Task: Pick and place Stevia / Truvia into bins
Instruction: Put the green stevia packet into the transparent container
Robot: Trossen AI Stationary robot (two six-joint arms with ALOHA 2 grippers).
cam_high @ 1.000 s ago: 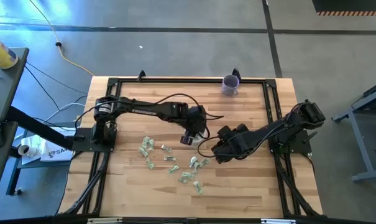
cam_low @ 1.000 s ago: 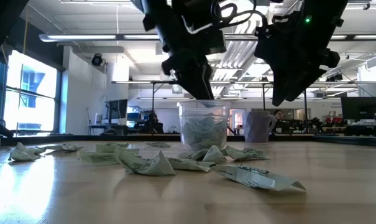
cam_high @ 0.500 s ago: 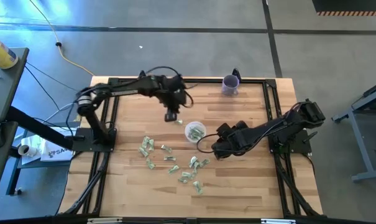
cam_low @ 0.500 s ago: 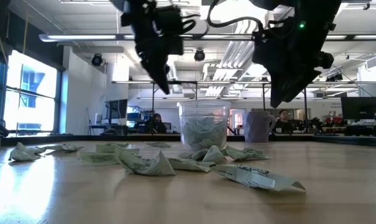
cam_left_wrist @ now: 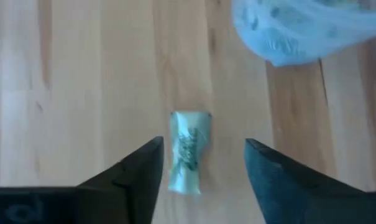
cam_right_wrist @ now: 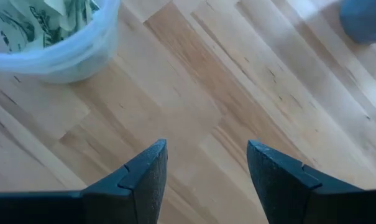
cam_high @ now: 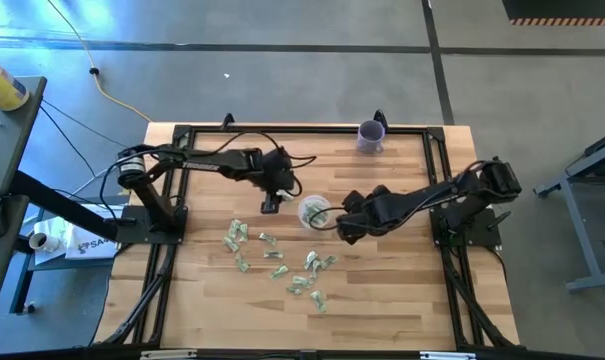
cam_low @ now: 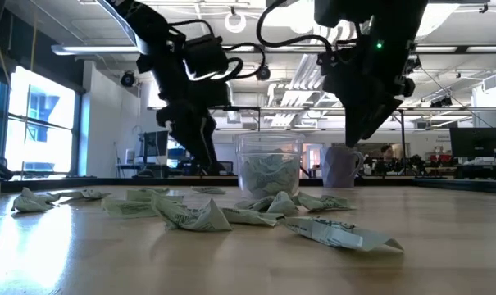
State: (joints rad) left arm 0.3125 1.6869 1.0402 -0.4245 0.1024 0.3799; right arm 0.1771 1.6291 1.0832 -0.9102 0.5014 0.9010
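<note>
Seen from overhead, the clear plastic cup (cam_high: 314, 211) stands near the middle of the wooden bench (cam_high: 382, 290), already part-filled with green-and-white sweetener packets (cam_low: 268, 174), while a loose scatter of packets (cam_high: 282, 262) lies on the wood toward six and seven o'clock of it. The left gripper (cam_high: 271, 203) hangs at about nine o'clock of the cup, just beside it, its jaws spread wide and pinching nothing; in its wrist view the two dark fingers (cam_left_wrist: 133, 176) straddle a single packet (cam_left_wrist: 188, 152) lying flat on the wood between them, touching neither, with the cup's pale wall (cam_left_wrist: 306, 34) beyond. The right gripper (cam_high: 345, 226) sits at about four o'clock of the cup, close to it, jaws likewise parted and empty; its wrist view shows bare planks between the fingers (cam_right_wrist: 138, 180) and the cup's rim (cam_right_wrist: 54, 53), packets visible inside, off to one side. From bench height, the cup (cam_low: 268, 168) rises behind a ridge of crumpled packets (cam_low: 194, 215), with the left gripper (cam_low: 205, 160) lowered beside it and the right gripper (cam_low: 354, 135) held above the wood on the other side. A purple cup (cam_high: 371, 134) stands at the bench's far edge, toward one o'clock of the clear cup and well apart from it.
</note>
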